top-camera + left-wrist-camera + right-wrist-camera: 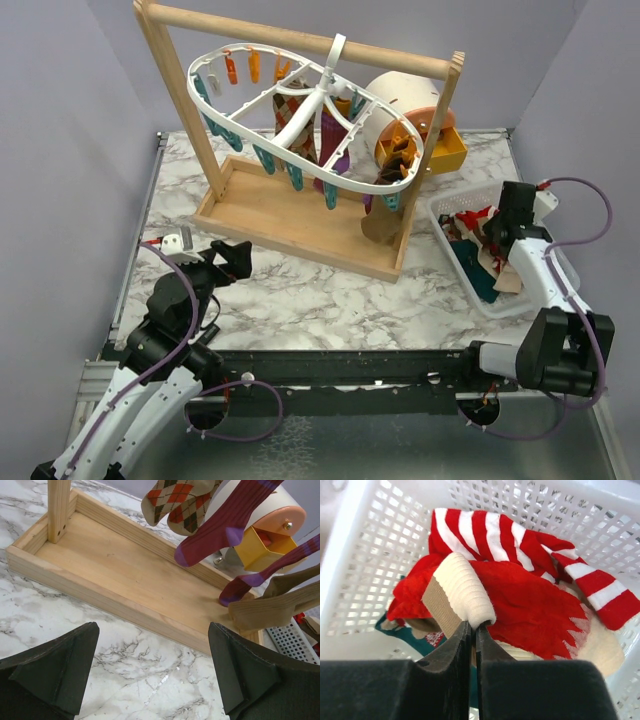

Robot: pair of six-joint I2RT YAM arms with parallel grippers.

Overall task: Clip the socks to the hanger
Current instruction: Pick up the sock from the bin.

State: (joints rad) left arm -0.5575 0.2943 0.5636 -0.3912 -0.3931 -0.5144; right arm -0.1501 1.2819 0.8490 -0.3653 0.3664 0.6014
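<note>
Marble-patterned table bearing a wooden rack, a white slatted basket and a white cylinder

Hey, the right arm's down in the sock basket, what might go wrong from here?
1. The right end effector seems to pinch only the edge of the cream cuff of the tan sock; it may slip out on lifting.
2. The striped sock lies against the tan one and could be dragged out of the basket with it.

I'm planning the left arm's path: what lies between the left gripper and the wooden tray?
Only bare marble tabletop; the top view and the left wrist view both show it. The left gripper stands open, short of the wooden tray and its near wall.
</note>
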